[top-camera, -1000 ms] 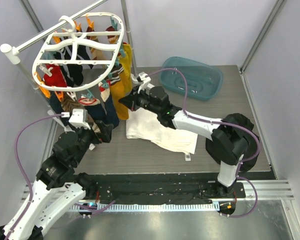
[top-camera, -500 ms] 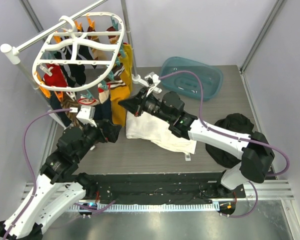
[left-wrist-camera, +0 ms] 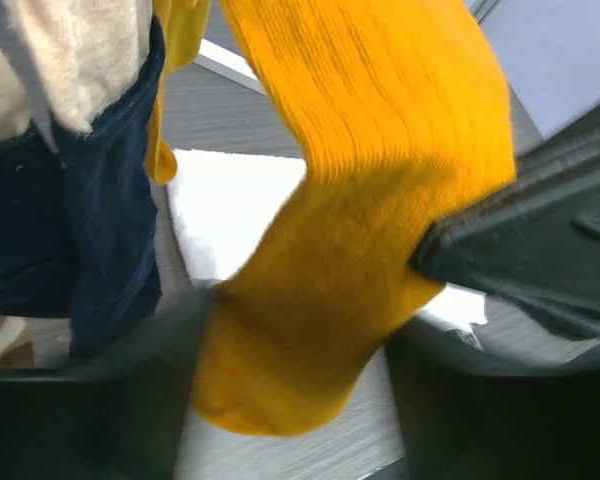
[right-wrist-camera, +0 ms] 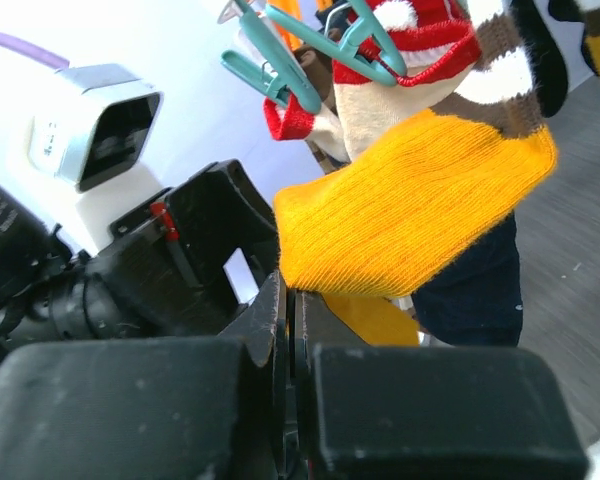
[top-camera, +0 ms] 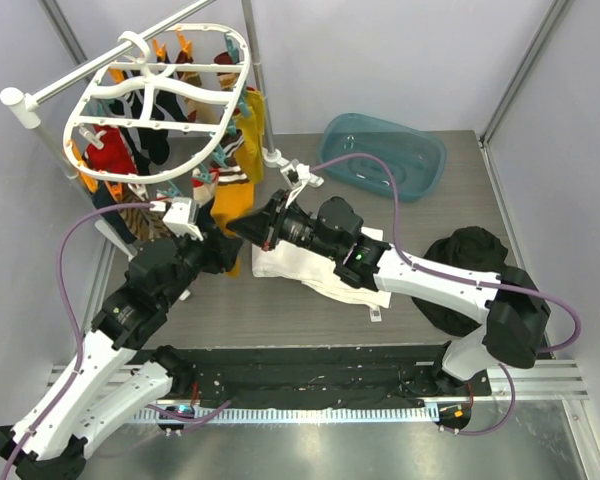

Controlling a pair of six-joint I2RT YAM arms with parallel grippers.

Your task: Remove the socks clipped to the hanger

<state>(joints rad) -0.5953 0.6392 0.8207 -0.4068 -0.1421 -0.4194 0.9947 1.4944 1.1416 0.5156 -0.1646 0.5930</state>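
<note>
The white oval hanger (top-camera: 158, 100) hangs at the back left with several socks clipped under it. A mustard yellow sock (top-camera: 231, 196) dangles from its near right side. My left gripper (top-camera: 223, 252) has come in around that sock's lower end. In the left wrist view the yellow sock's toe (left-wrist-camera: 310, 330) lies between the blurred dark fingers (left-wrist-camera: 100, 410), jaws apart on either side of it. My right gripper (top-camera: 239, 224) is shut and seems to pinch the sock's edge. Its tips (right-wrist-camera: 292, 300) touch the yellow sock's edge (right-wrist-camera: 410, 210) from the right.
A navy sock (left-wrist-camera: 90, 230) hangs just left of the yellow one, whose brown-and-cream striped upper part hangs under teal clips (right-wrist-camera: 300, 60). A white cloth (top-camera: 325, 270) lies under the right arm. Teal basin (top-camera: 385, 155) at the back, black garment heap (top-camera: 470, 250) at the right.
My left arm has reached right to the yellow sock and its jaws have narrowed. The right arm has risen, its shut tips now against that sock, which has swung left.
</note>
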